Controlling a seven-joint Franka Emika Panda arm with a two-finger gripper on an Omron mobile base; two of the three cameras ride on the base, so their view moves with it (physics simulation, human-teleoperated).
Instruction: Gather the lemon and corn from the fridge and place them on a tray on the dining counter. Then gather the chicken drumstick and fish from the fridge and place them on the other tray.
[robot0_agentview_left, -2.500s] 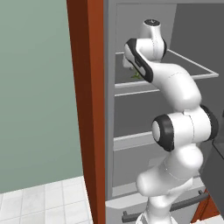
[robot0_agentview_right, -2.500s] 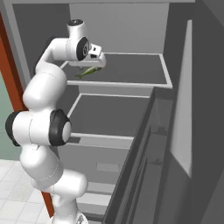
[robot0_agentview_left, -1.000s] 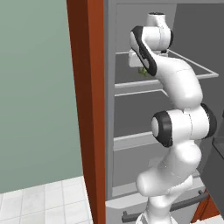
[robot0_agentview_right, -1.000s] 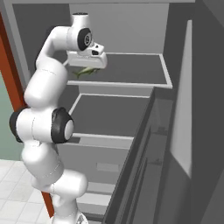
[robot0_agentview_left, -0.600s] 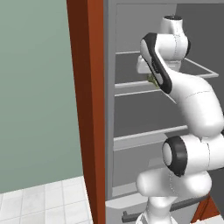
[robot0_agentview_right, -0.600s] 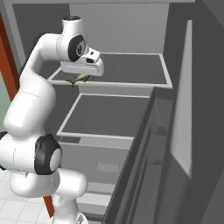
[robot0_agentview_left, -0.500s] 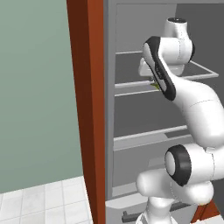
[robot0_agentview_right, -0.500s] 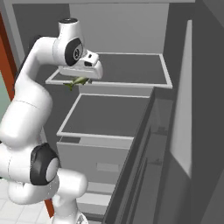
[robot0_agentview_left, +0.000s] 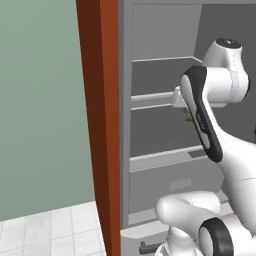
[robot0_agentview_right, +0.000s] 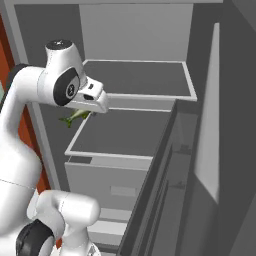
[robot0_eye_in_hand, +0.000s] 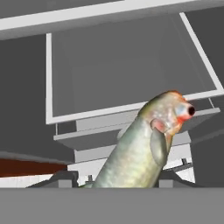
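Green fish (robot0_eye_in_hand: 142, 157), clamped in the tool (robot0_agentview_right: 80, 113), has left the shelf (robot0_agentview_right: 135, 80).

The open fridge (robot0_agentview_right: 135, 35) is fronted by free air, and its grey shelves carry nothing that would block a reach. In the right base view the upper shelf (robot0_agentview_right: 140, 77) lies bare at 12 o'clock and the lower shelf (robot0_agentview_right: 120, 132) is bare at the centre. Passage at 3 o'clock is closed off by the fridge door (robot0_agentview_right: 210, 130), swung out and seen edge-on. In the left base view the 9 o'clock side is walled by the red-brown panel (robot0_agentview_left: 100, 125) beside the fridge. The gap under the gripper (robot0_agentview_right: 82, 112) is taken up by the fish (robot0_eye_in_hand: 144, 148) clamped in it.
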